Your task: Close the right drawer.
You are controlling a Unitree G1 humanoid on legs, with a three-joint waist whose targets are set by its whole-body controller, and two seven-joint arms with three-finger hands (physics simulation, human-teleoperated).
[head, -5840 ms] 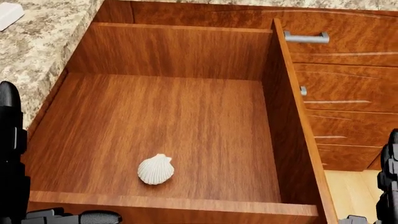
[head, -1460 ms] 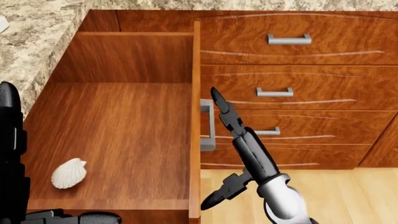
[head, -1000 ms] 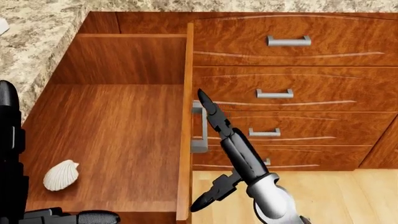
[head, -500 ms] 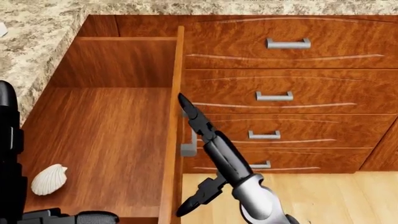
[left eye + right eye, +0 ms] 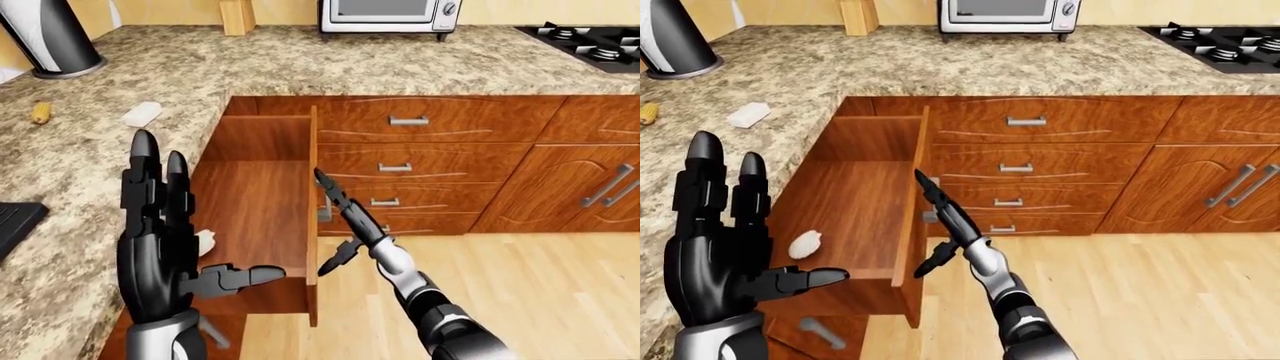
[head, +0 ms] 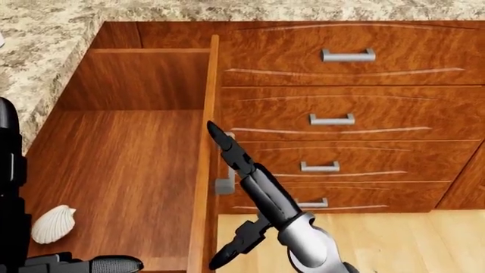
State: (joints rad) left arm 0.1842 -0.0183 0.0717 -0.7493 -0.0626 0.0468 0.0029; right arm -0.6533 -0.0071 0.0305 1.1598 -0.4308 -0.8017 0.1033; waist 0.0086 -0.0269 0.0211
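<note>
Left hand (image 5: 725, 247): glossy black, three thick segmented fingers with rounded tips, bulky black palm shell; grey-silver wrist cuff below it. Right hand (image 6: 241, 187): same black finish, fingers slim and tapering to points. Right forearm (image 6: 307, 250): silver-grey rounded shell, with darker black segments farther up the arm.

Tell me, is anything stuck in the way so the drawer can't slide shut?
Nothing visible blocks it. The shell lies inside the drawer, low on its floor, so it would likely ride in with it. The right hand is open beside the drawer's handle, with nothing between them.
</note>
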